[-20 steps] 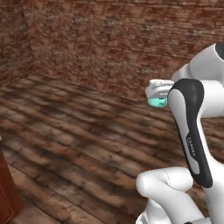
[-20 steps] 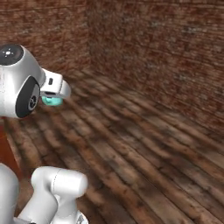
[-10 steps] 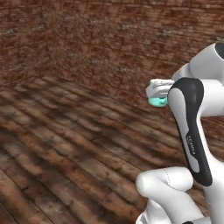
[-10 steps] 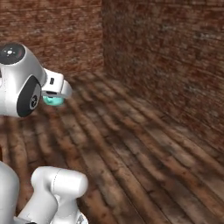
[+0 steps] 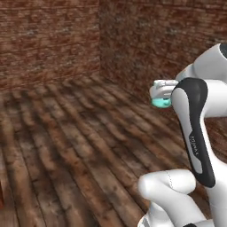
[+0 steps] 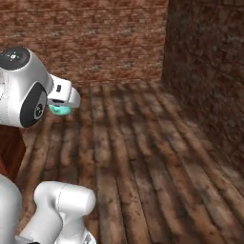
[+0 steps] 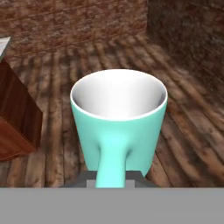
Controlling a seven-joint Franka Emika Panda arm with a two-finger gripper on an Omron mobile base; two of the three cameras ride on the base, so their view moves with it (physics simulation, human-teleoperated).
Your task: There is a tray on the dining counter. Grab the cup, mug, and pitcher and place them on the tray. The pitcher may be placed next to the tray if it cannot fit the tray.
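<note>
My gripper (image 7: 112,178) is shut on the handle of the light teal mug (image 7: 118,114), which stays upright with its white inside empty. From the left base view the mug (image 5: 160,102) peeks out under the white hand (image 5: 162,90), level with the arm's elbow. In the right base view the mug (image 6: 59,110) hangs below the hand (image 6: 63,94), high above the floor. The tray, the cup and the pitcher are out of view.
Brick walls meet in a corner (image 5: 99,40) ahead, over a dark wood plank floor (image 6: 143,167). A reddish wood base (image 7: 17,113) with a pale slab corner (image 7: 3,43) on top stands at the left; it also shows beside the arm (image 6: 9,147).
The whole picture has swept sideways in both base views, so the base is turning; the wall corner has shifted to the right. The arm and the held mug keep their pose.
</note>
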